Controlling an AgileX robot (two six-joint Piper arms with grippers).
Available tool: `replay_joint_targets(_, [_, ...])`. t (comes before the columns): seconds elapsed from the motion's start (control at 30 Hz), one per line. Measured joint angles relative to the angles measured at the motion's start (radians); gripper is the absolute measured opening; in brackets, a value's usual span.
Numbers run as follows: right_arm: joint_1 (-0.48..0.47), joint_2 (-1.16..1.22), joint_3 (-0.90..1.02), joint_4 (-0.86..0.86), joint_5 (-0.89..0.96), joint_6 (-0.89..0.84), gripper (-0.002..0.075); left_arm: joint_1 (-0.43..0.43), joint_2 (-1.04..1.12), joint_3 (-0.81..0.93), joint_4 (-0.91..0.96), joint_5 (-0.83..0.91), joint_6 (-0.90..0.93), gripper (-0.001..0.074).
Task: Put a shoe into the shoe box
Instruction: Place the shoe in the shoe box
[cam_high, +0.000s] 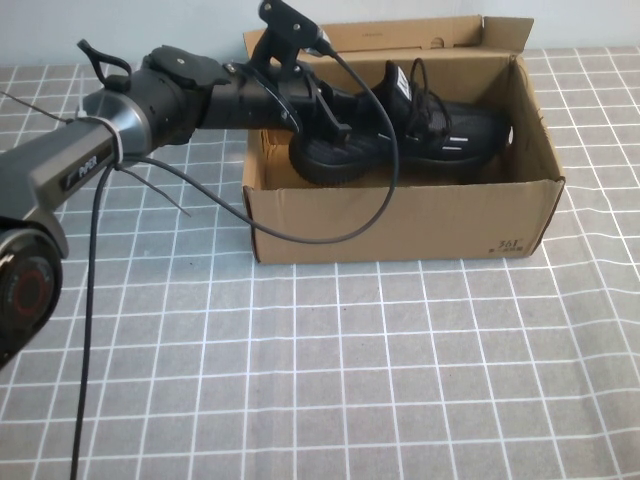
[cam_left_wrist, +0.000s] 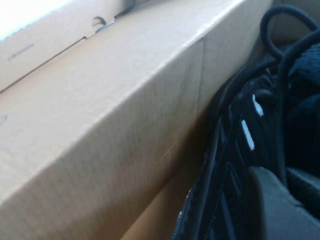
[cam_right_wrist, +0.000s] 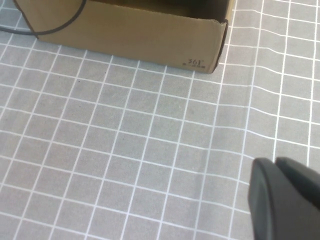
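The brown cardboard shoe box (cam_high: 400, 222) stands open at the back middle of the table, its lid flap up behind it. The black knit shoe (cam_high: 440, 135) with thin white side stripes lies inside it, its laces standing up. My left gripper (cam_high: 325, 122) reaches into the box from the left and is shut on the shoe's left end. In the left wrist view the shoe (cam_left_wrist: 240, 150) lies close to the box's inner wall (cam_left_wrist: 100, 125), with one finger (cam_left_wrist: 280, 205) against its side. My right gripper (cam_right_wrist: 275, 165) is shut and empty above the table, in front of the box's corner (cam_right_wrist: 200, 35).
A grey cloth with a white grid (cam_high: 400, 380) covers the table. The left arm's black cable (cam_high: 375, 200) loops over the box's front wall. A white wall stands behind the box.
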Motion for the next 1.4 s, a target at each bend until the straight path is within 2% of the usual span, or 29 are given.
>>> replay_joint_targets(0.5, [0.000, 0.000, 0.000, 0.014, 0.000, 0.000, -0.0016, 0.005, 0.015, 0.000, -0.073, -0.040, 0.068, 0.0024])
replay_joint_targets(0.97, [0.000, 0.000, 0.000, 0.022, 0.000, 0.000, -0.0016, 0.005, 0.030, -0.001, -0.089, 0.000, 0.122, 0.0036])
replay_joint_targets(1.07, [0.000, 0.000, 0.000, 0.022, 0.000, 0.000, -0.0016, 0.005, 0.030, -0.002, -0.097, -0.007, 0.131, 0.0095])
replay_joint_targets(1.3, [0.000, 0.000, 0.000, 0.022, 0.000, 0.000, -0.0016, 0.005, 0.030, -0.009, -0.113, -0.026, 0.120, 0.0371])
replay_joint_targets(1.4, [0.000, 0.000, 0.000, 0.022, 0.000, 0.000, -0.0016, 0.005, 0.025, -0.009, -0.109, -0.033, 0.061, 0.0417])
